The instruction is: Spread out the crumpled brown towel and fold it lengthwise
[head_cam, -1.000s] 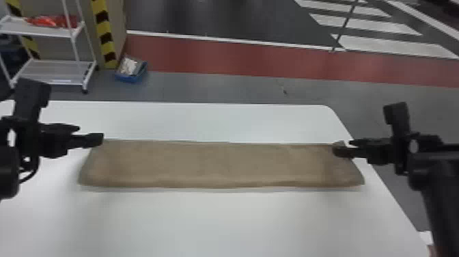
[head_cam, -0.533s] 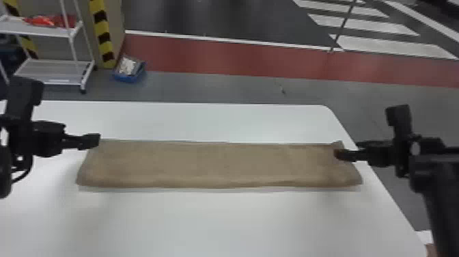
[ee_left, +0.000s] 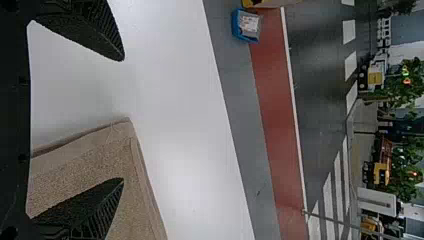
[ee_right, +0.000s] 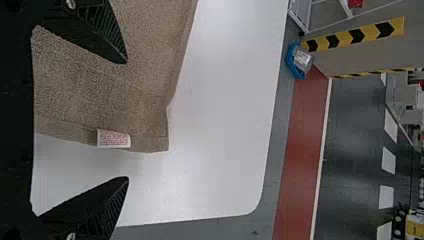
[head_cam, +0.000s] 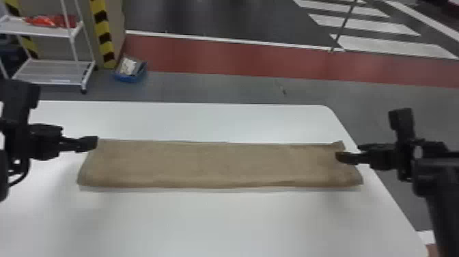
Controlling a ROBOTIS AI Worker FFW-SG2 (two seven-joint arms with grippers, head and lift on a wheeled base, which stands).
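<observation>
Left gripper point(ee_left: 122, 119) and right gripper point(ee_right: 125, 120) are gaping; a snagging finger point(head_cam: 346, 158) is risking skewing the towel point(head_cam: 218, 164) near the desk's right edge point(head_cam: 392, 205).

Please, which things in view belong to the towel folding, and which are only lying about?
For the job:
- brown towel
- left gripper
- right gripper
- white table

Lying about:
- blue container on the floor
- white rack

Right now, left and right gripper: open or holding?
Left gripper: open, holding nothing, at the towel's left end.
Right gripper: open, holding nothing, at its right end.
</observation>
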